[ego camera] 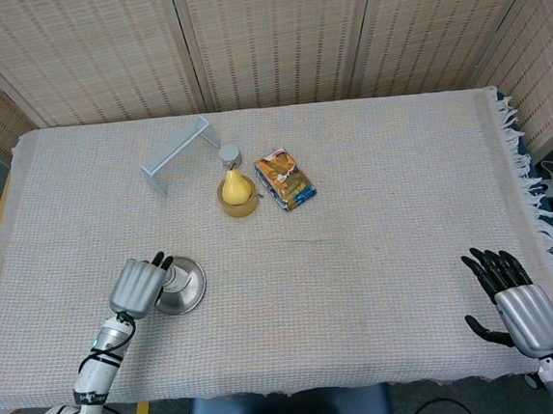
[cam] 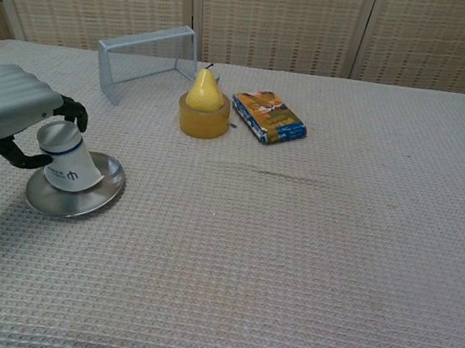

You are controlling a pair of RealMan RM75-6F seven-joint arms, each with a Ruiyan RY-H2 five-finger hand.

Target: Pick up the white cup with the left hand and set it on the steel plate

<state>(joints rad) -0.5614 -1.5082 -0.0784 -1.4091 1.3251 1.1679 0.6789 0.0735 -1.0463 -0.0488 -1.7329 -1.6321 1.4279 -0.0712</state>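
At the near left of the table, the left hand [cam: 8, 104] wraps its dark fingers around the white cup [cam: 67, 162], holding it upside down and tilted, the wider rim resting on the steel plate [cam: 73, 195] and the narrower base tucked up under the palm (the cup has a blue band and a small dark mark on its side). In the head view the same hand [ego camera: 136, 286] covers most of the cup, and the plate [ego camera: 188, 284] shows to its right on the woven cloth [ego camera: 354, 210]. Farther back stands a grey metal frame [cam: 145, 57], open and upright. To its right a yellow pear [cam: 204, 92] sits on top of a yellow round holder [cam: 202, 120], with a small grey cylinder [ego camera: 228, 154] just behind it in the head view. Just beside the holder lies a flat blue and orange packet [cam: 268, 117]. Well apart at the near right edge, the right hand [ego camera: 514, 301] holds nothing, fingers straight and slightly spread, near the cloth's fringe.
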